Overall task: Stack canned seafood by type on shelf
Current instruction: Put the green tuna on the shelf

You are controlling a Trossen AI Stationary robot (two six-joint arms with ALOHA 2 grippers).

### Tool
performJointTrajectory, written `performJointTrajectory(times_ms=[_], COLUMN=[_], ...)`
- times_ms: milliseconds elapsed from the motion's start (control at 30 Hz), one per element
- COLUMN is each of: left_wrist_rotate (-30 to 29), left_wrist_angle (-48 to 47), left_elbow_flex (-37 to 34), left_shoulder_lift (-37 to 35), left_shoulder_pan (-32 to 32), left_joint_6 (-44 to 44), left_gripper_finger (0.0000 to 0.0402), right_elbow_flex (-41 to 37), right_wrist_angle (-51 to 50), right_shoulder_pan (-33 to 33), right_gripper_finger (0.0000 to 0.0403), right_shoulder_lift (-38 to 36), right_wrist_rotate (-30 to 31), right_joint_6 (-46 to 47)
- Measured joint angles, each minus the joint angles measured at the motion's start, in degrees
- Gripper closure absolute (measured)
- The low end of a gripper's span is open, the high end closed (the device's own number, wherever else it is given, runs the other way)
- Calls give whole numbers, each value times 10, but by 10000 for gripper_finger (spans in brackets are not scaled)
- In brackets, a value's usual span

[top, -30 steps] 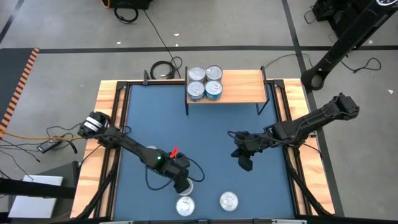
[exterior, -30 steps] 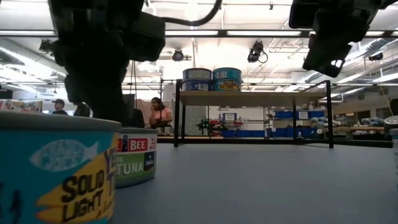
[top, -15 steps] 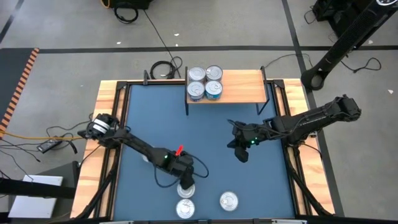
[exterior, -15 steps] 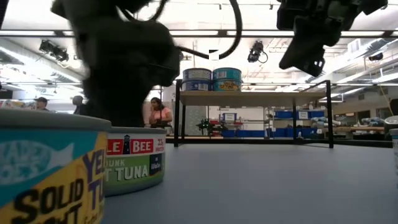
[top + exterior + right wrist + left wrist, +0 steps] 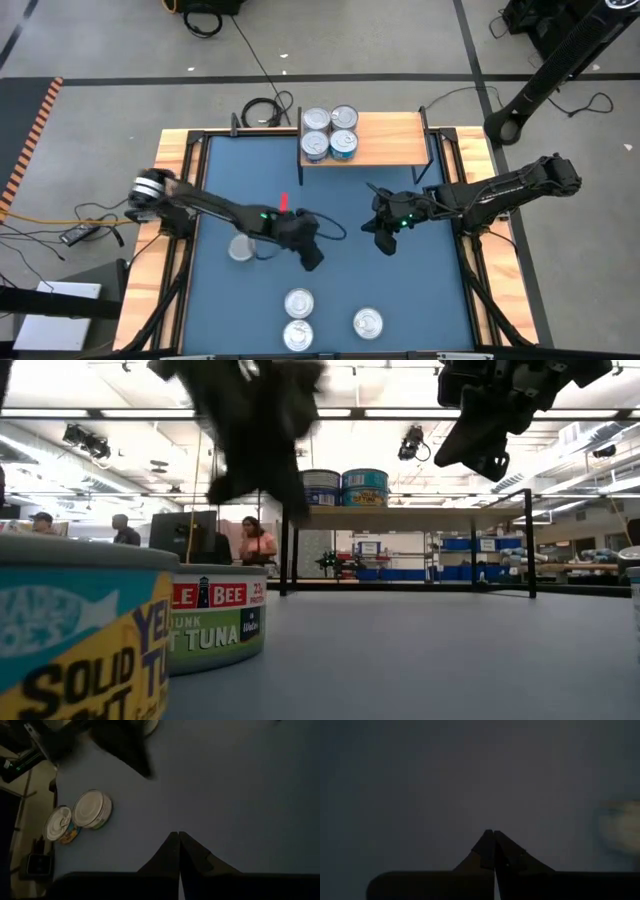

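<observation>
The shelf point(image 5: 385, 140) stands at the table's far edge, bearing several tins of canned seafood point(image 5: 330, 132) on its left half; the low view shows them as tins point(image 5: 342, 487) on the shelf point(image 5: 420, 517). Loose tins rest flat on the blue table: one at left point(image 5: 240, 247), two touching near the front point(image 5: 298, 302) point(image 5: 298, 335), one beside them point(image 5: 368, 322). My left gripper point(image 5: 312, 258) point(image 5: 494, 836) hangs shut and empty over the table's middle. My right gripper point(image 5: 385, 243) point(image 5: 178, 836) hovers shut and empty, right of centre.
The low view has a teal-and-yellow tin point(image 5: 80, 630) right before the lens and a green-labelled tuna tin point(image 5: 215, 618) behind it. Wooden strips point(image 5: 175, 200) edge the table. Bare blue surface lies between the shelf and the front tins. People stand in the room beyond.
My left gripper, shut throughout, has risen from the front tins and swung toward the table's middle and far edge. Before that, the two front tins slid slightly toward the near edge. My right gripper has drifted a little toward the far edge.
</observation>
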Motion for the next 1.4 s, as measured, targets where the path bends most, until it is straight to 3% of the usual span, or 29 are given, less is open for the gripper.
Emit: performJointTrajectory(times_ms=[200, 333, 533, 700, 833, 1033, 1200, 1400], left_wrist_rotate=[139, 178, 141, 165, 142, 93, 38, 33], left_wrist_angle=[-41, -61, 30, 179, 259, 261, 233, 217], left_elbow_flex=[2, 0, -19, -74, -119, -161, -163, -162], left_shoulder_lift=[-134, -128, -78, -45, -43, -42, -42, -33], left_shoulder_pan=[-25, -83, -134, -151, -167, -194, -196, -196], left_joint_6=[-29, -36, -23, -65, -99, -152, -140, -121], left_gripper_finger=[401, 401, 401, 401, 401, 401, 402, 402], right_elbow_flex=[0, 0, 0, 0, 0, 0, 0, 0], right_wrist_angle=[0, 0, 5, 4, 3, 2, 1, -1], right_shoulder_pan=[0, 0, 1, 1, 1, 2, 2, 2], right_gripper_finger=[398, 395, 399, 396, 396, 397, 396, 397], right_shoulder_lift=[0, 0, 0, -1, -1, -1, -1, -1], right_wrist_rotate=[-7, -7, -8, -16, -17, -17, -17, -17], right_joint_6=[-13, -18, -16, -13, -11, -11, -12, -12])
